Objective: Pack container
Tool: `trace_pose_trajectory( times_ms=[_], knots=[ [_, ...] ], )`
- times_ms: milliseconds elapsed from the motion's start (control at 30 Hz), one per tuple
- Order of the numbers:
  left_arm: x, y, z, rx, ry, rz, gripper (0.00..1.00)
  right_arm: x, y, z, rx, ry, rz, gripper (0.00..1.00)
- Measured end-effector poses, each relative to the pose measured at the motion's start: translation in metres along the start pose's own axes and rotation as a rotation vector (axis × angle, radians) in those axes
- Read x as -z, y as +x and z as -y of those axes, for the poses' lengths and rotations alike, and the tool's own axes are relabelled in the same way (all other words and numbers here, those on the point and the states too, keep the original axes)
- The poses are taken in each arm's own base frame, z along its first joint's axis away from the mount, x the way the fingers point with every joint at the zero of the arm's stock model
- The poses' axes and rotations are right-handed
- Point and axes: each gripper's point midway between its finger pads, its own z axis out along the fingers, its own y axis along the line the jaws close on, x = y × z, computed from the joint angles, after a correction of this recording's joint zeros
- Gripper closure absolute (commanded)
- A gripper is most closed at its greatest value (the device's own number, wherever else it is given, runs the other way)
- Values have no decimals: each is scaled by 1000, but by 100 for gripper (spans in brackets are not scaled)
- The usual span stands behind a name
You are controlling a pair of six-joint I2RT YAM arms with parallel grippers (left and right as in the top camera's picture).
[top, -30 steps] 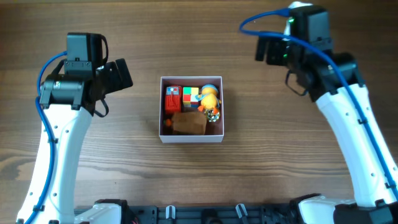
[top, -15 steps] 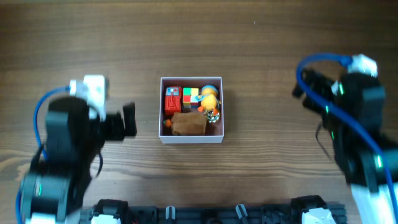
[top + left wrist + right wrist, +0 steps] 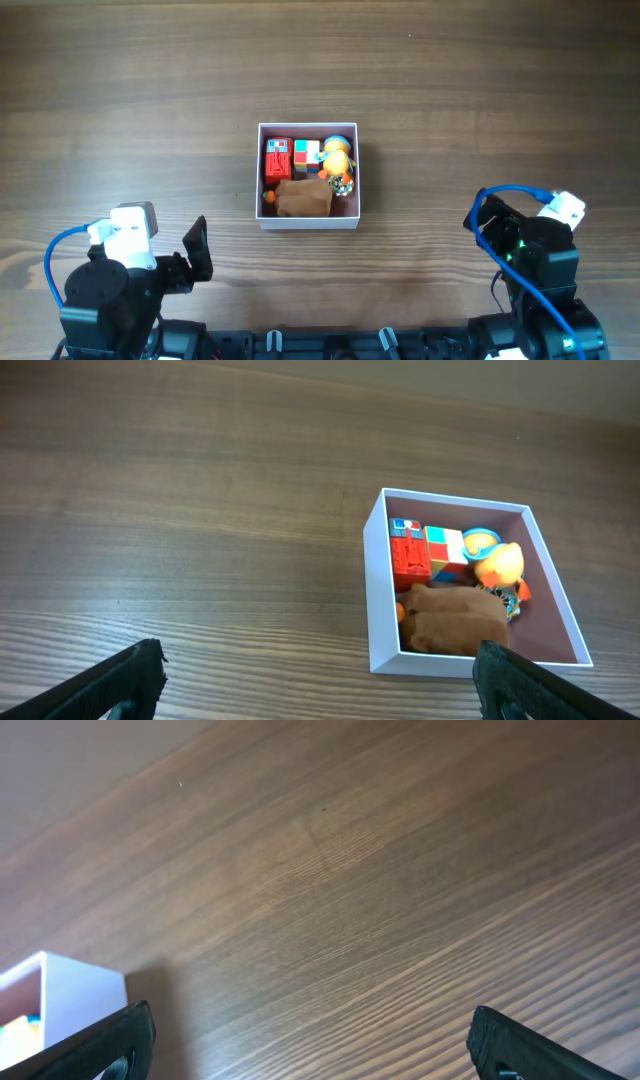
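The container (image 3: 308, 226), a square white box with a pink inside, sits mid-table. It holds a red block (image 3: 277, 158), a multicoloured cube (image 3: 306, 152), a yellow duck (image 3: 337, 160) and a brown plush (image 3: 303, 198). The left wrist view shows the container (image 3: 378, 590) ahead to the right, toys inside. The right wrist view shows only its white corner (image 3: 70, 995) at the lower left. My left gripper (image 3: 196, 250) is near the front edge, left of the container, open and empty (image 3: 320, 665). My right gripper (image 3: 480, 220) is at the front right, open and empty (image 3: 310, 1025).
Brown wooden tabletop (image 3: 450, 90) spreads all round the container. A black rail (image 3: 330, 345) runs along the front edge between the two arm bases.
Both arms have drawn back from beside the container's level toward the table's front edge and folded low. The container and its toys have not moved.
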Motion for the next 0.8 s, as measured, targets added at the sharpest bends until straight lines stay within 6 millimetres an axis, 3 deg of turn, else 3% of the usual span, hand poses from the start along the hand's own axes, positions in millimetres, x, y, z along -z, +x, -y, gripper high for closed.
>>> trace_pose_trajectory(
  times_ms=[200,567,700,800],
  knots=[
    [0,4,-1,-1,-4,-15,0,0,0,0,-166,1,0,0],
    [0,4,-1,-1,-4,-17,0,4,6,8,-186,19,-10,0],
    [-1,5,-1,-1,-5,-21,0,17,-6,1,-57,-126,167,0],
    [-1,5,-2,-1,-8,-23,0,18,-13,-16,99,-266,334,0]
  ],
)
